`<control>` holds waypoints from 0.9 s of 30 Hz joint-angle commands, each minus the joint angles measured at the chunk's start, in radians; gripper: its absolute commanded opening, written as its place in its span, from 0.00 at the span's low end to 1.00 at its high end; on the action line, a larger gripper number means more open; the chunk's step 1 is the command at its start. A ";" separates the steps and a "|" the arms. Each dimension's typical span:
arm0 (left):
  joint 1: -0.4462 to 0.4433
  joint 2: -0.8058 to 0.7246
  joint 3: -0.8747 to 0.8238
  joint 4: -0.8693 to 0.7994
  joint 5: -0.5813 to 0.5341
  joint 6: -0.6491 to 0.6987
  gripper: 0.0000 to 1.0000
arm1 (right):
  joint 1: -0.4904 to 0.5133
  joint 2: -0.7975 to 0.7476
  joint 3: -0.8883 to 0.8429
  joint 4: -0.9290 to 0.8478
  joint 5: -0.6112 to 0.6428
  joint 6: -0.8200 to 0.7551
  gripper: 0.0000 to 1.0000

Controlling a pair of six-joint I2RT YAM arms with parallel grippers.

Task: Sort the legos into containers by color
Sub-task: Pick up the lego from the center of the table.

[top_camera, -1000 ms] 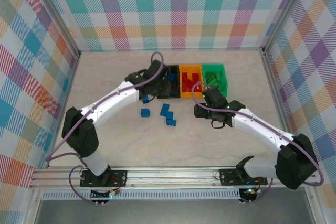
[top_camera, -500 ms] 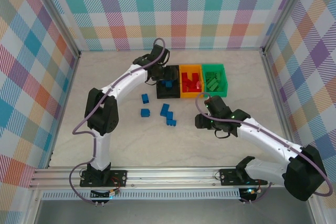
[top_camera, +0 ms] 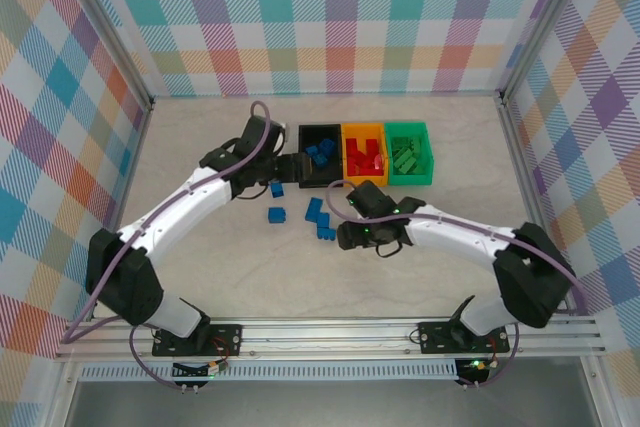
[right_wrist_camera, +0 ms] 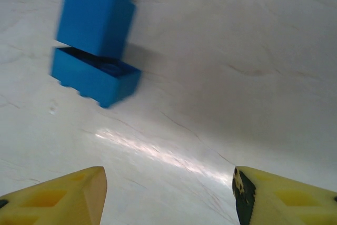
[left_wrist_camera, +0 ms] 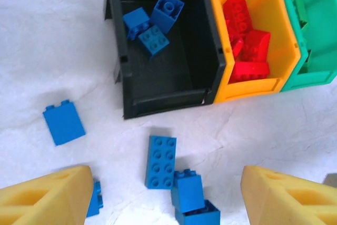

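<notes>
Three joined containers stand at the back: black (top_camera: 303, 135), orange (top_camera: 363, 131) and green (top_camera: 407, 130). In the left wrist view the black bin (left_wrist_camera: 174, 85) holds three blue legos (left_wrist_camera: 154, 39), the orange bin (left_wrist_camera: 274, 30) holds red ones (left_wrist_camera: 247, 46), and the green bin (left_wrist_camera: 316, 61) shows green ones. Several blue legos lie loose on the table (top_camera: 318, 215), among them an oblong brick (left_wrist_camera: 161, 162) and a square one (left_wrist_camera: 188, 192). My left gripper (top_camera: 293, 169) (left_wrist_camera: 166, 198) hovers open just left of the black bin. My right gripper (top_camera: 342, 235) (right_wrist_camera: 168, 193) is open and low, just right of two blue bricks (right_wrist_camera: 95, 22).
Aluminium frame rails (top_camera: 150, 107) and plaid walls (top_camera: 330, 17) border the marbled table (top_camera: 450, 277). A single blue brick (left_wrist_camera: 63, 123) lies left of the black bin's front corner. Bare table lies in front of and to the right of the loose bricks.
My left gripper opened over the black bin, left a blue brick there, and drew back to the left and nearer. The right arm swung left toward the loose blue bricks.
</notes>
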 commanded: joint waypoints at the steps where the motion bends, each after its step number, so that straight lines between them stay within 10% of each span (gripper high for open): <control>1: -0.001 -0.040 -0.080 -0.010 -0.028 -0.037 0.74 | 0.028 0.065 0.076 0.004 -0.003 -0.037 0.65; 27: -0.001 -0.238 -0.382 0.006 -0.066 -0.136 0.74 | 0.086 0.422 0.337 -0.035 -0.030 0.012 0.65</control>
